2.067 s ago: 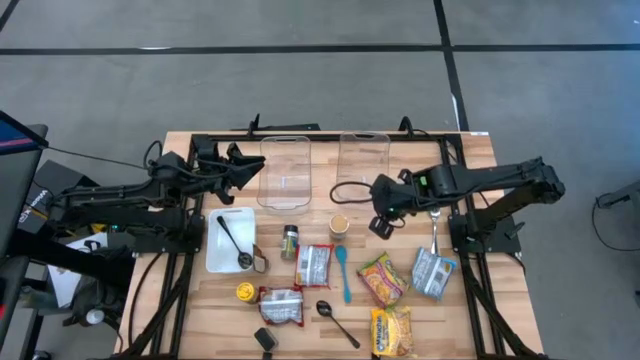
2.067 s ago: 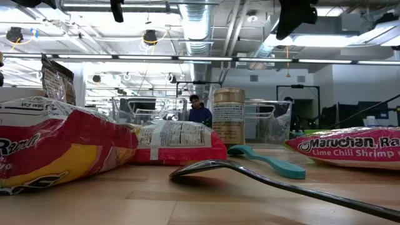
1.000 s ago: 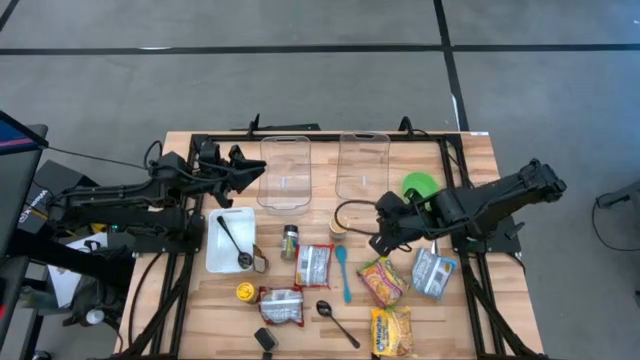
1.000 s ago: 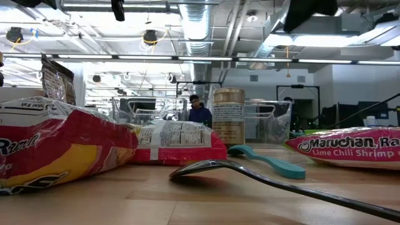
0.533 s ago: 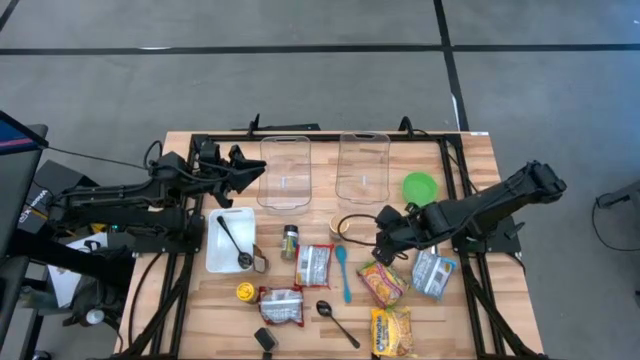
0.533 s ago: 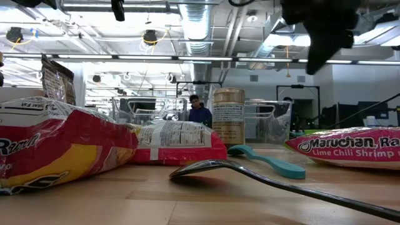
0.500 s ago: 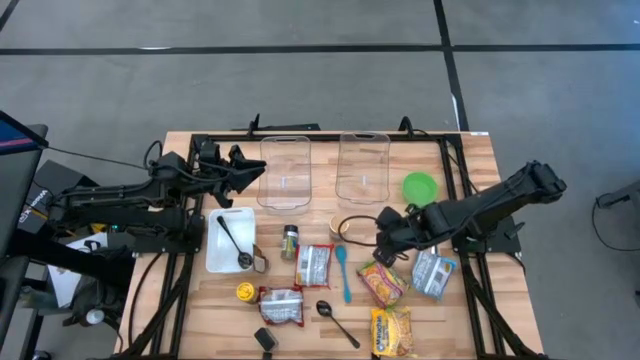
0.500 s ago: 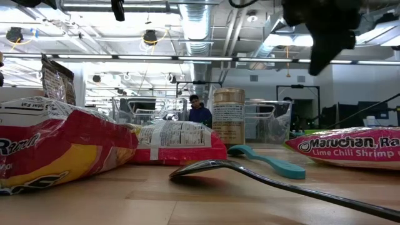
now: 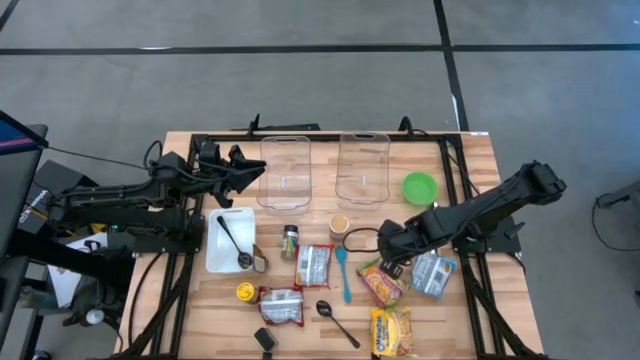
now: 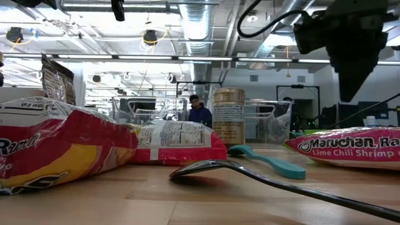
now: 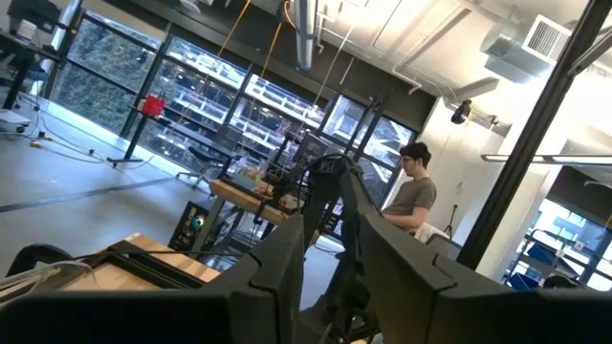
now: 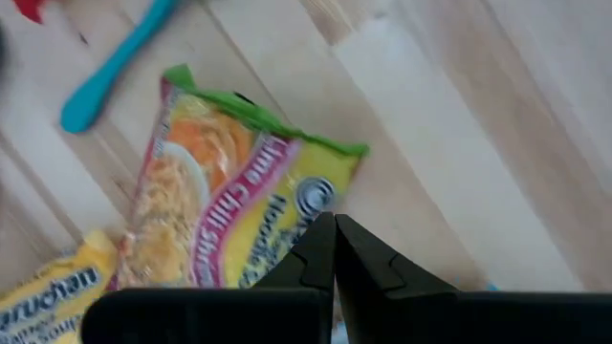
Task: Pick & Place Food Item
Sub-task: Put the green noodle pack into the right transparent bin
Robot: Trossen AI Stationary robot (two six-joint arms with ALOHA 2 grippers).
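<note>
Two clear plastic bins: one (image 9: 285,171) on the left, the other (image 9: 363,165) beside it. One white tray (image 9: 229,241). One green bowl (image 9: 420,187). One jar with a tan lid. One spice jar (image 9: 289,241). One small yellow lid or can (image 9: 244,291) (too small to tell which). Five food packets: two red-and-white (image 9: 314,264) (image 9: 281,303), one silver-blue (image 9: 433,273), two ramen noodle packs (image 9: 382,279) (image 9: 391,331). Three spoons: one teal (image 9: 342,271), one dark spoon (image 9: 335,319) on the wood, one in the tray (image 9: 232,241).

wooden table (image 9: 460,320), glossy noodle packet (image 12: 239,210)
</note>
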